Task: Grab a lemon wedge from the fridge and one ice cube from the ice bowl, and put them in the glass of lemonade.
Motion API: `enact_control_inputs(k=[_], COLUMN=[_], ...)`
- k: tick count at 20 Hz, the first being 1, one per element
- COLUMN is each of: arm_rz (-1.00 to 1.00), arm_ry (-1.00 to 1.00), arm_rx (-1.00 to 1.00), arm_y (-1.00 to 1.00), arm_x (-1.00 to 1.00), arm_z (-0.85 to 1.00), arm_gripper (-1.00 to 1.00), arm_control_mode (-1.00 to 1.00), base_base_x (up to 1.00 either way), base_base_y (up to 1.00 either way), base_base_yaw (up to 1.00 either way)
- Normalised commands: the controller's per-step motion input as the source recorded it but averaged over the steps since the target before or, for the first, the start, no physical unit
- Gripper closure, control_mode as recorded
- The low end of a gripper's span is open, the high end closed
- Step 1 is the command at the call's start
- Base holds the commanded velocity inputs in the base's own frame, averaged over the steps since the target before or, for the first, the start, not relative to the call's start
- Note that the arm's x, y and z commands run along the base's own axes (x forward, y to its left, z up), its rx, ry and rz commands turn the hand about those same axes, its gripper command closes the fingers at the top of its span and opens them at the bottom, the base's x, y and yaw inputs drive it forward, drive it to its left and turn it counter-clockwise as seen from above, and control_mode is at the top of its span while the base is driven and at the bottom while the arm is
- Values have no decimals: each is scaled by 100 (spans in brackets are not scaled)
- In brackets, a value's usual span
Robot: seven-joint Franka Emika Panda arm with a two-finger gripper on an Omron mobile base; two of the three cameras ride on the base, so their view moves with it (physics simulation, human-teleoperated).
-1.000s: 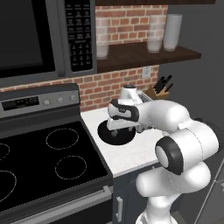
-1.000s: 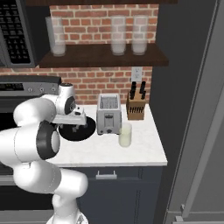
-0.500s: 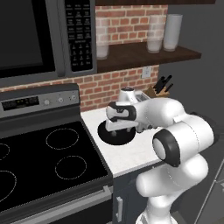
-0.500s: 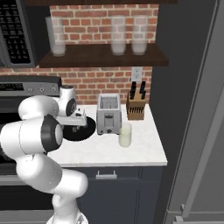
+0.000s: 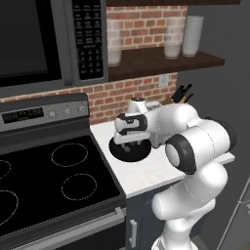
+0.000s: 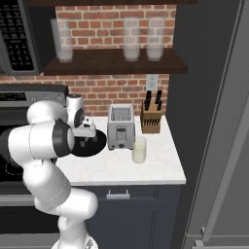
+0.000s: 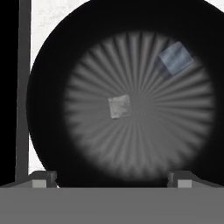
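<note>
1. Directly over the ice bowl [image 5: 128,152] hangs the gripper [image 5: 130,143], pointing straight down; its jaws stand wide apart with nothing between them.
2. Seen along the hand, the bowl [image 7: 48,87] is a round black dish with a ribbed grey floor, and the two fingertips [image 7: 43,178] sit at opposite sides of its near rim.
3. One ice cube [image 7: 119,106] lies almost at the centre of the bowl's floor, flat on a face, its edges turned slightly off square to the line between the fingertips; it is roughly as broad as long, so it has no clear long axis.
4. A second ice cube [image 7: 175,58] lies well apart from the first, toward the bowl's edge, rotated more on its face.
5. On the white counter [image 6: 121,168] the bowl [image 6: 95,145] sits between the stove [image 5: 53,180] and the toaster [image 6: 120,127].
6. Just in front of the toaster stands the glass of lemonade [image 6: 139,150], upright.
</note>
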Motion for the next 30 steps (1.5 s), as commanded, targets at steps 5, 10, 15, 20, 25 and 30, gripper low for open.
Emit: enact_control_inputs(k=[5, 10, 15, 20, 25, 30], arm_rz=[0, 0, 0, 2, 3, 3], arm_ry=[0, 0, 0, 0, -1, -3], arm_rx=[0, 0, 0, 0, 0, 0], arm_y=[-2, -2, 0, 0, 0, 0], arm_x=[18, 0, 6, 19, 15, 7], arm_z=[-17, -42, -32, -6, 0, -3], arm_gripper=[-100, -100, -100, -100, -100, -100], arm_control_mode=[-100, -100, -100, -100, -100, -100], base_base_x=[0, 0, 0, 0, 0, 0], base_base_y=[0, 0, 0, 0, 0, 0], base_base_yaw=[0, 0, 0, 0, 0, 0])
